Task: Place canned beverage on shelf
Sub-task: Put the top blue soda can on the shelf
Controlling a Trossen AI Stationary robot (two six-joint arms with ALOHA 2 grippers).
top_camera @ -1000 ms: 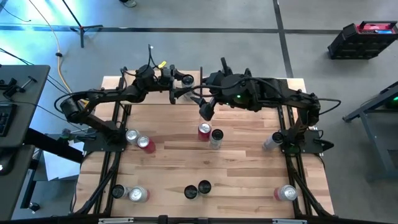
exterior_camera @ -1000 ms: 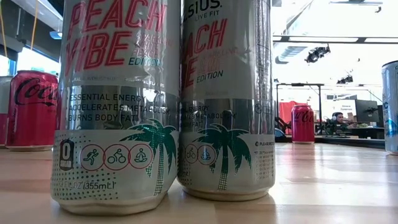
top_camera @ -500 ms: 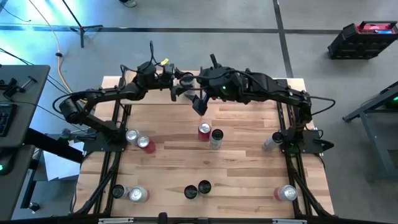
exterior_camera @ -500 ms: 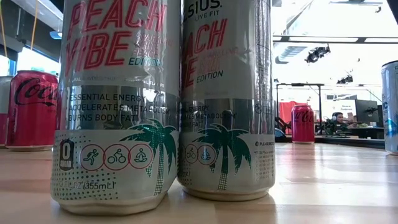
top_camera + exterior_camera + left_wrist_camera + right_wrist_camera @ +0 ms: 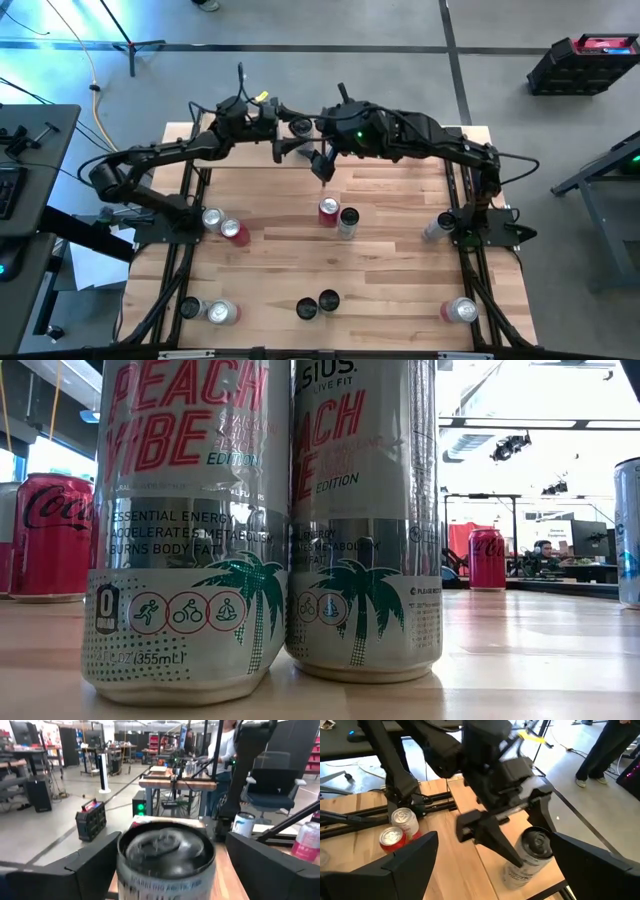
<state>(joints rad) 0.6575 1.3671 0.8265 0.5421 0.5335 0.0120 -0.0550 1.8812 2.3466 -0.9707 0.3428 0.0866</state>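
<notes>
A silver beverage can (image 5: 165,857) stands upright on the shelf's light-wood board (image 5: 490,872) at the table's far edge, also seen as the can (image 5: 300,127) from above. My left gripper (image 5: 167,870) is open and level, one finger on each side of the can's upper wall. The right wrist view shows that left gripper (image 5: 492,840) beside the can (image 5: 532,857). My right gripper (image 5: 322,165) hangs open just near of the can, slanting down, with nothing between its fingers. My left gripper has a finger on each side of the can's upper wall, coming level from the table's left. A gap shows between one finger (image 5: 260,870) and the can. Whether the other finger (image 5: 97,865) touches the wall, I cannot tell.
Several other cans stand on the table: a red one (image 5: 328,211) with a silver one (image 5: 347,220) at the middle, a pair at the left (image 5: 222,225), some along the near edge (image 5: 318,304), two at the right (image 5: 461,311). Two tall silver cans (image 5: 190,530) fill the low view.
My right gripper has swung toward the table's left and far edge and come closer to the can on the shelf. The can has stayed where it was.
</notes>
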